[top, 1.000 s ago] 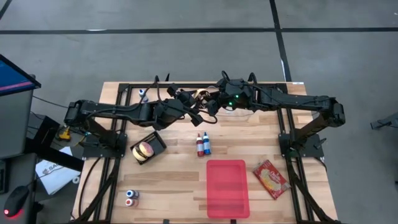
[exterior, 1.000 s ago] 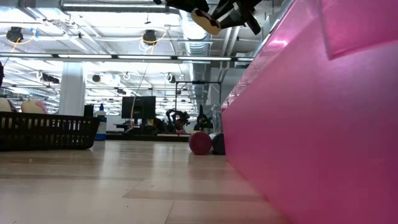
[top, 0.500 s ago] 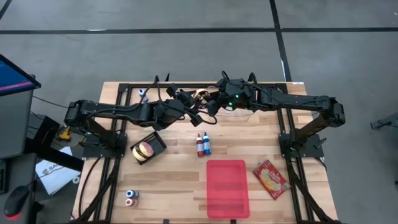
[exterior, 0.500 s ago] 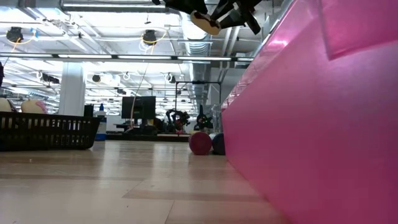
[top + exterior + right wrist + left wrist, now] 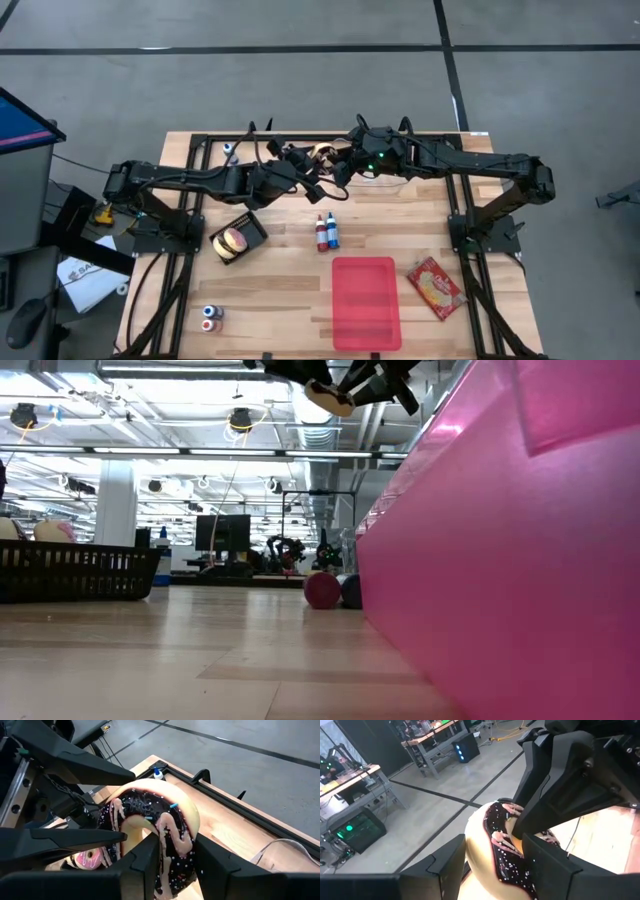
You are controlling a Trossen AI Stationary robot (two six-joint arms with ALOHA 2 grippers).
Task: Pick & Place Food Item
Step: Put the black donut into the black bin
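A wooden slatted worktop [image 5: 270, 280] with a black frame stands on a grey concrete floor [image 5: 300, 90] crossed by dark lines. Both arms meet high over its far edge, where a chocolate-iced donut [image 5: 150, 827] with pale drizzle and sprinkles hangs in the air. The left gripper [image 5: 490, 865] has its fingers part open around the donut, and the right gripper [image 5: 175, 855] has its fingers clamped across the ring from the opposite direction.

On the worktop, a black basket [image 5: 238, 238] with food in it sits toward the left, two small bottles [image 5: 327, 232] lie together in the middle, a red tray [image 5: 365, 300] lies nearer the front, and a red snack packet [image 5: 435, 287] lies right of the tray. Two small cups [image 5: 210, 318] sit at the front left.

From table height the room beyond shows white ceiling ducts [image 5: 200, 370], a pillar [image 5: 115, 505], and what may be a dark monitor [image 5: 224, 532] far off.
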